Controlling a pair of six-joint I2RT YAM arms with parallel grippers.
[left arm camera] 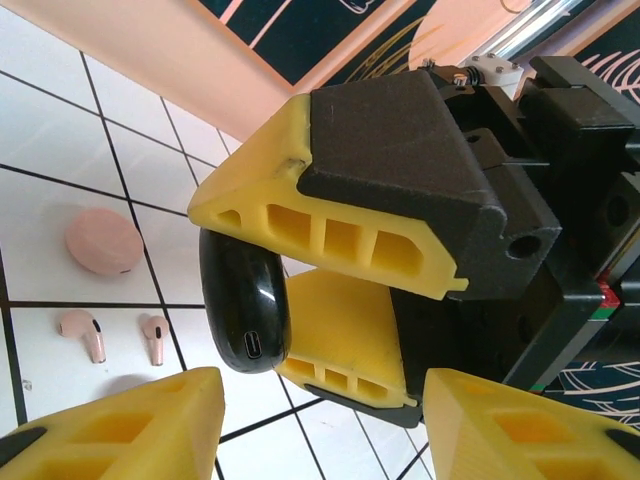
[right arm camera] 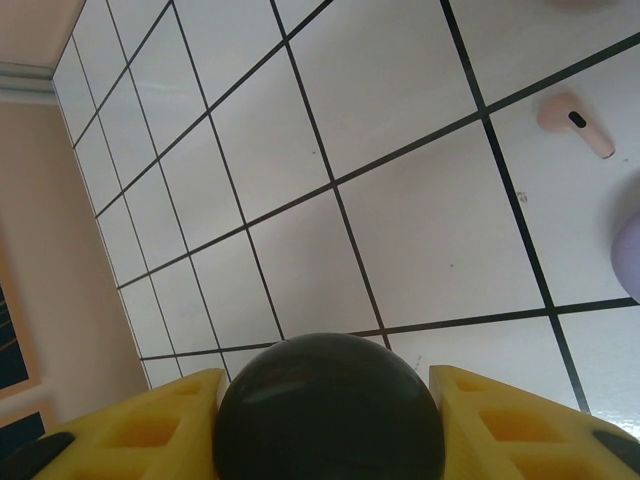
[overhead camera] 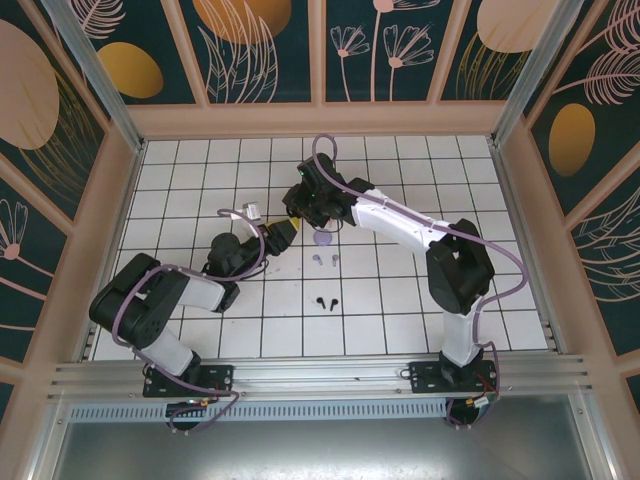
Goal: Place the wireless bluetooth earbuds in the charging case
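The right gripper (right arm camera: 326, 378) is clamping the black case (left arm camera: 243, 300) between its yellow fingers, its jaws part-way closed around the rounded body. In the left wrist view the case is standing on edge with its charging port facing the camera. From that pose, the right arm seems to be holding the case clear of the tiled floor (overhead camera: 400, 300) and presenting it to the other arm, probably so the lid can be worked open before any earbud goes in.

The left gripper (overhead camera: 280, 236) is sitting close against it, at about 7 o'clock of the right gripper in the overhead view. Its fingers are standing apart with nothing visibly between them; whether a tip is touching the case cannot be told.

The black earbuds (overhead camera: 325, 300) are lying loose on the tiles at roughly 5 o'clock from the held case, well apart from it, toward the arm bases. The lilac earbuds (overhead camera: 318, 261) are lying nearer the grippers, at 6 o'clock of the lilac case (overhead camera: 322, 238).

In the left wrist view the pink earbuds (left arm camera: 80, 335) are lying side by side at 8 o'clock of the black case, with the closed-looking pink case (left arm camera: 103, 241) at 9 o'clock — all apart from both grippers. No earbud is showing inside a case, so the inserting looks not yet begun.
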